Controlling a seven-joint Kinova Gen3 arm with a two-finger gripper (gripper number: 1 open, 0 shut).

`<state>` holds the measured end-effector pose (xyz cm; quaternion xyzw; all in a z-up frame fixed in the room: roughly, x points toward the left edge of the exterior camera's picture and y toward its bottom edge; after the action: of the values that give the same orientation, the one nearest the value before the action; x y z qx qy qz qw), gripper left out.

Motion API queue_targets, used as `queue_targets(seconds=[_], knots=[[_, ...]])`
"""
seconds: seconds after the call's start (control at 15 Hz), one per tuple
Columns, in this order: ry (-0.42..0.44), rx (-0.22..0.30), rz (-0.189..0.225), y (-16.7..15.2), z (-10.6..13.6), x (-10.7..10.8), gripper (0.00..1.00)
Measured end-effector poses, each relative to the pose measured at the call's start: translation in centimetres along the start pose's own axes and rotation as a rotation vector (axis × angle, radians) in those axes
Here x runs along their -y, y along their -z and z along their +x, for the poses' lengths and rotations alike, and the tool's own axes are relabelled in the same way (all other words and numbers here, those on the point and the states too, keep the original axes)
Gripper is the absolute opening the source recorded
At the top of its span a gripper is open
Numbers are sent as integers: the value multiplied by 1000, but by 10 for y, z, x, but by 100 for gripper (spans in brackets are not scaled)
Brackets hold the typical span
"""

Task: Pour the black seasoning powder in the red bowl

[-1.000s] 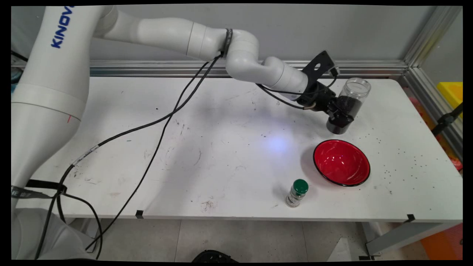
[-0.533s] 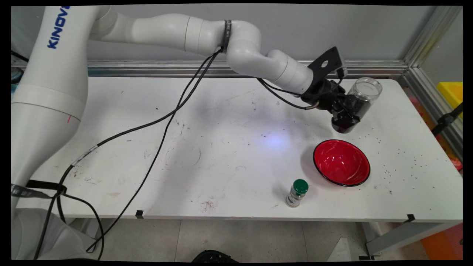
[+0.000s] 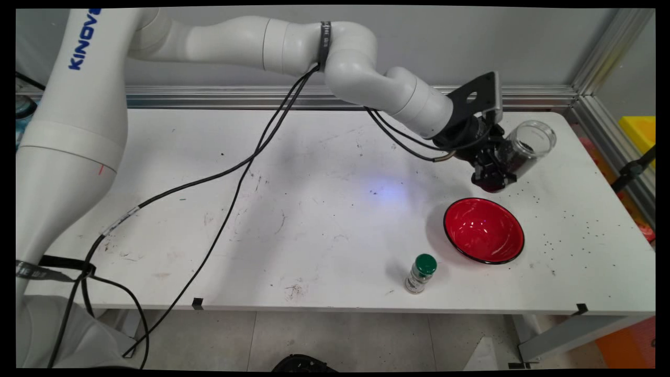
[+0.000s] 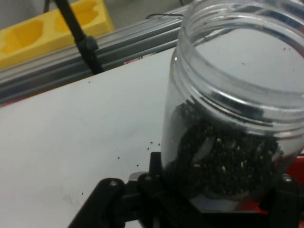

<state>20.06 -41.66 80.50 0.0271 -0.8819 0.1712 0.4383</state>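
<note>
Robotics lab test cell: scuffed white rectangular table [image 3: 314,209] fenced at back and right by a silver extruded-aluminium rail frame [image 3: 586,68], plain grey wall [image 3: 445,42] behind, white Kinova arm [image 3: 235,39] trailing loose black cables [image 3: 220,209], yellow moulded foam tray [image 4: 52,28] outside the frame.

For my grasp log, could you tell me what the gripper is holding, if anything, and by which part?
The gripper holds a lidless clear jar of dark granules, clamped round its lower body, tilted.
</note>
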Motion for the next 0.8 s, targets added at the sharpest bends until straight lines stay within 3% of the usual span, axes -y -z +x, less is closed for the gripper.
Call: queue_targets(seconds=[0.8], knots=[[-350,70,-8,-17,14,-6,0]])
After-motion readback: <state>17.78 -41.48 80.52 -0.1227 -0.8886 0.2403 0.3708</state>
